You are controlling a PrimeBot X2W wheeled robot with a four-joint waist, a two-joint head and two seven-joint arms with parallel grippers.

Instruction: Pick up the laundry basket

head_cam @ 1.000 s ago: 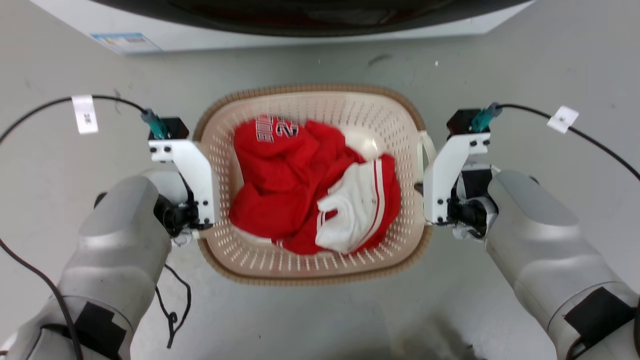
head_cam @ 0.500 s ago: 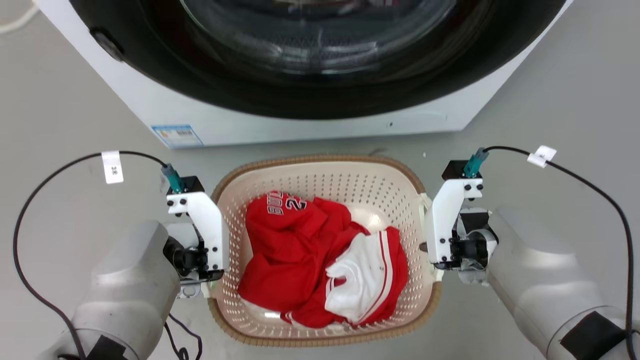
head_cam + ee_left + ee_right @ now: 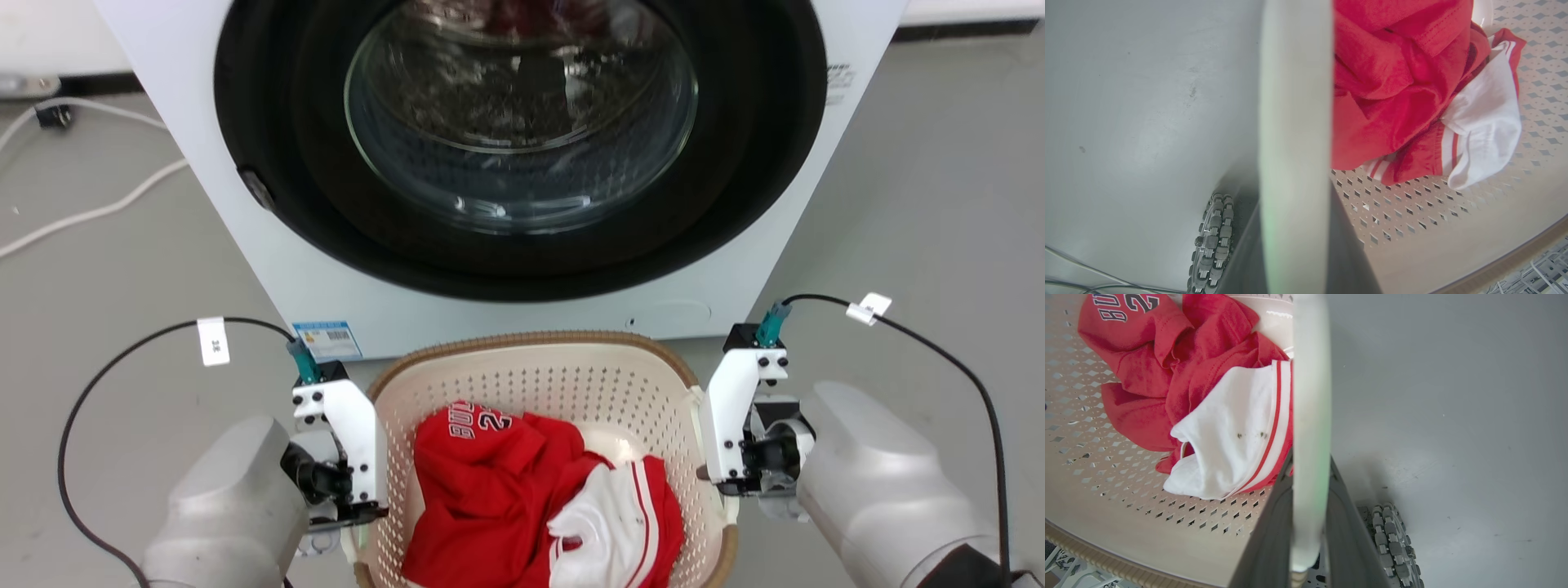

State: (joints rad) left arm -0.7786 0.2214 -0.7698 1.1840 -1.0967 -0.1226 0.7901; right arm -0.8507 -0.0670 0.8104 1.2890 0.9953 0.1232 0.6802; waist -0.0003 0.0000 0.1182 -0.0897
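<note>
The laundry basket is cream with perforated walls and a brown woven-look rim, and it holds red and white clothes. It hangs between my two arms, just in front of the washing machine. My left gripper is shut on the basket's left white handle, with a dark finger on each side of the handle. My right gripper is shut on the right white handle, which sits between its fingers. In the head view the basket's near end is cut off by the bottom edge.
A white front-loading washing machine with a round glass door stands close behind the basket. White cables lie on the grey floor at the left. My base's wheels show below the handles.
The whole head view has shifted upward, so the washing machine's door has come into sight. The basket and arms now sit lower in the picture. Both grippers keep hold of the handles.
</note>
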